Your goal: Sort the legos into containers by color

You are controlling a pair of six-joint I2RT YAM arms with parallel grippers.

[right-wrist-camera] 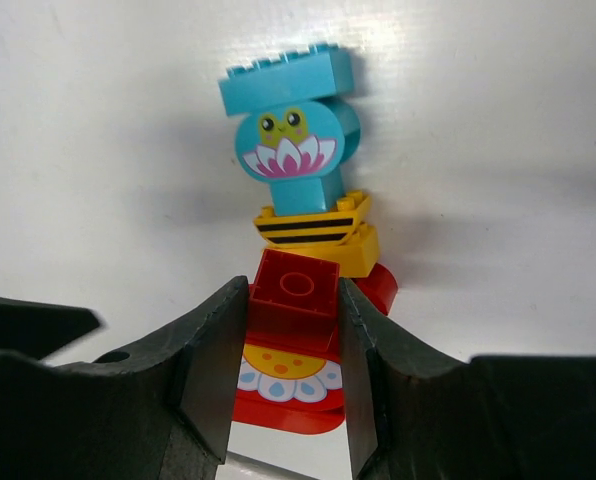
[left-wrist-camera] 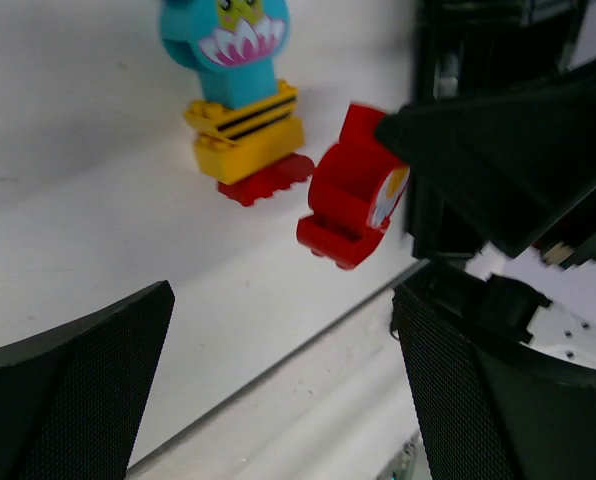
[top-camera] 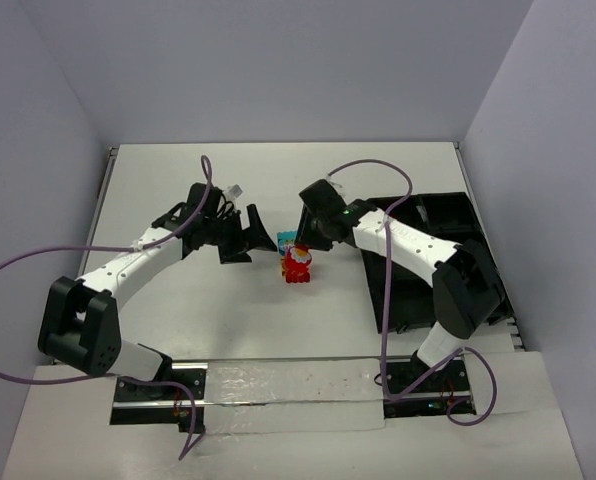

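Note:
A small stack of legos stands mid-table: a cyan brick [right-wrist-camera: 290,130] with a flower face on a yellow striped brick [right-wrist-camera: 318,235], with a red piece [right-wrist-camera: 380,288] under it. My right gripper [right-wrist-camera: 293,300] is shut on a red brick [right-wrist-camera: 296,290] with a white flower mark, right in front of that stack; in the top view the gripper [top-camera: 301,247] is over the red brick [top-camera: 298,265]. My left gripper [top-camera: 256,235] is open and empty just left of the legos. Its fingers [left-wrist-camera: 78,390] frame bare table, and the red brick [left-wrist-camera: 348,190] shows beyond them.
The black tray of bins [top-camera: 448,215] lies at the right, under the right arm. White table stretches behind and in front of the legos. The table's near edge has a taped strip [top-camera: 288,385].

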